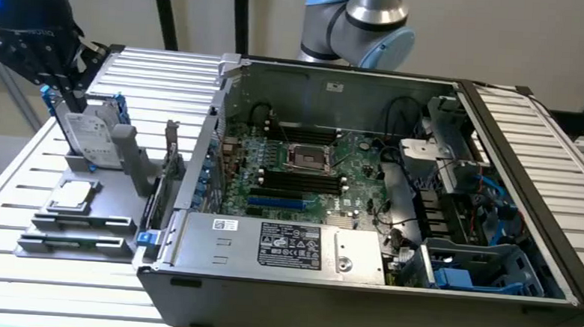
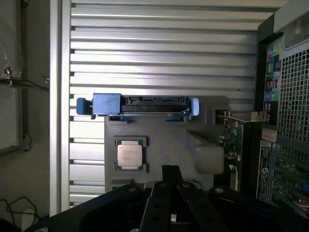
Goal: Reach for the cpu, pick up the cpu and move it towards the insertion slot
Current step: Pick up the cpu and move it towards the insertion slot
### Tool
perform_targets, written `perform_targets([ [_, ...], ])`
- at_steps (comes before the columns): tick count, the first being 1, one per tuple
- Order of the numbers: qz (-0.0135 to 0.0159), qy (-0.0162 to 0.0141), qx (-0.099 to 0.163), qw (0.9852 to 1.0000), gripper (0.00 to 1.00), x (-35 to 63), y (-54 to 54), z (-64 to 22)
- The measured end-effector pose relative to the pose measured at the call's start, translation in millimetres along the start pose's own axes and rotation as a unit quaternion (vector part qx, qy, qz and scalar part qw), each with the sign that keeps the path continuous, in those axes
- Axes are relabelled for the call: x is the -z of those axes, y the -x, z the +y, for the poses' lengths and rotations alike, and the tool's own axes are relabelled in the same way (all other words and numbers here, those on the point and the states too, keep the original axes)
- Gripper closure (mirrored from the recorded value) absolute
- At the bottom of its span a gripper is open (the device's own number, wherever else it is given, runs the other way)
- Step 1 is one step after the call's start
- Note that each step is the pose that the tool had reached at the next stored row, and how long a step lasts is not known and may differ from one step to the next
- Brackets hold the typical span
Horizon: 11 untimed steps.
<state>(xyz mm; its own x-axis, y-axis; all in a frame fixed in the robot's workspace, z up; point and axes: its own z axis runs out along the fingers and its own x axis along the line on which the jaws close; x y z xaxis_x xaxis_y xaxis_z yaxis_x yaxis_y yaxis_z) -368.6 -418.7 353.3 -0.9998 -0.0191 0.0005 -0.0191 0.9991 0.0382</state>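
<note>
- Exterior view puts the gripper (image 1: 54, 76) high over the slatted worktop (image 1: 12, 171) on the exterior view's left. It hangs over the grey plate, on the cpu's side of the upright hard drive (image 1: 89, 134).
- We see the cpu (image 1: 72, 195) lying flat in its pocket on the grey fixture plate (image 1: 120, 199), near that plate's edge on the exterior view's left. It is well below the gripper and untouched.
- From the wrist view, the jaws look drawn together with nothing between them.
- We find the insertion slot (image 1: 309, 158) empty at the middle of the motherboard (image 1: 357, 156), inside the open computer case (image 1: 533, 146) and well apart from the cpu.
- We judge the reach barely under way; the pick-up and the carry are not yet done.
</note>
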Motion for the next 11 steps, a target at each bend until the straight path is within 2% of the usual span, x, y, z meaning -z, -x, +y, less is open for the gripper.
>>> perform_targets([
  [7, 0.0001, -0.0001, 0.0, 1.0, 0.89, 0.1, -2.2, 0.1],
  [11, 0.0, 0.0, 0.0, 1.0, 0.89, -0.5, -16.1, 0.2],
])
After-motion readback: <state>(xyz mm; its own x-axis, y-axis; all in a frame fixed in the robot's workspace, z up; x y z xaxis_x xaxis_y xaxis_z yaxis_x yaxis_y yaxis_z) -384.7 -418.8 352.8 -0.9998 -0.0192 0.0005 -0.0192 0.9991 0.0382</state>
